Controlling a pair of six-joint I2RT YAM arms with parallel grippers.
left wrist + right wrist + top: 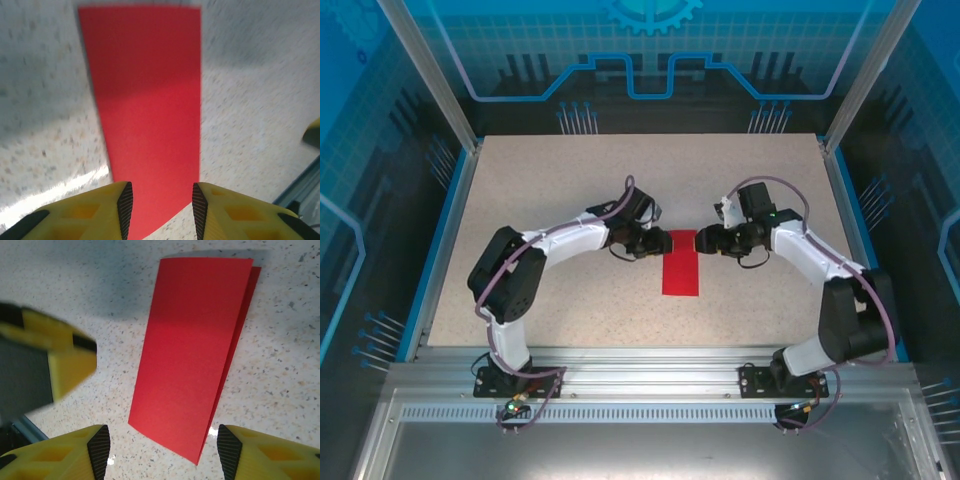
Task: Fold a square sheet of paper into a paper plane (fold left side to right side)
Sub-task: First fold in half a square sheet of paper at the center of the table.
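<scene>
The square sheet of paper [681, 262] lies flat mid-table [550, 190], folded in half into a narrow red strip, long axis running near to far; right wrist view shows two layers [192, 350], lower layer's edge peeking out along one long side; left gripper [663, 243] sits at the strip's far end on its left side, right gripper [703, 241] opposite on its right side; left gripper [162, 200] jaws partly spread, strip's end [147, 100] seen in the gap, not pinched; right gripper [164, 450] jaws spread wide, straddling the strip's corner, gripping nothing; both arms bent inward, facing each other.
</scene>
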